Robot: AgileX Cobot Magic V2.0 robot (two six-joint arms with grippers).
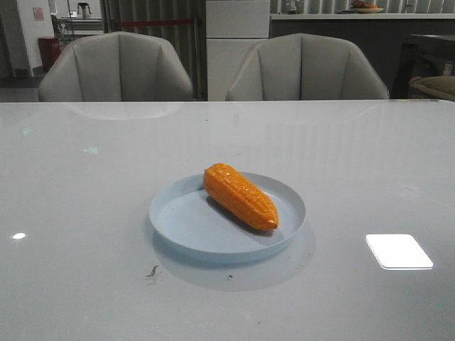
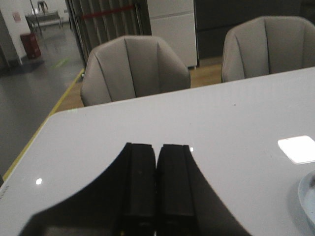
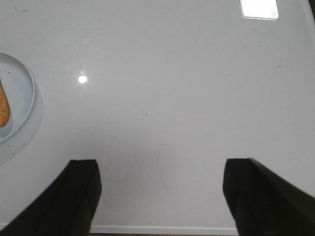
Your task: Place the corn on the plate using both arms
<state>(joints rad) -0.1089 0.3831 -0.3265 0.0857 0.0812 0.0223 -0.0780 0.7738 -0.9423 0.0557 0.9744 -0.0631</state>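
Observation:
The orange corn [image 1: 240, 196] lies diagonally on the pale blue plate [image 1: 174, 213] at the middle of the white table. Neither arm shows in the front view. In the left wrist view my left gripper [image 2: 157, 147] is shut and empty over bare table, and only the plate's rim [image 2: 307, 196] shows at the frame's edge. In the right wrist view my right gripper [image 3: 160, 167] is open wide and empty above the table near its edge. The plate [image 3: 22, 88] and a sliver of the corn [image 3: 3, 109] show at that frame's side, apart from the fingers.
Two grey chairs [image 1: 117, 67] [image 1: 306, 67] stand behind the table's far edge. A small dark smudge [image 1: 152, 271] lies on the table in front of the plate. Bright light reflections [image 1: 398, 251] show on the glossy tabletop.

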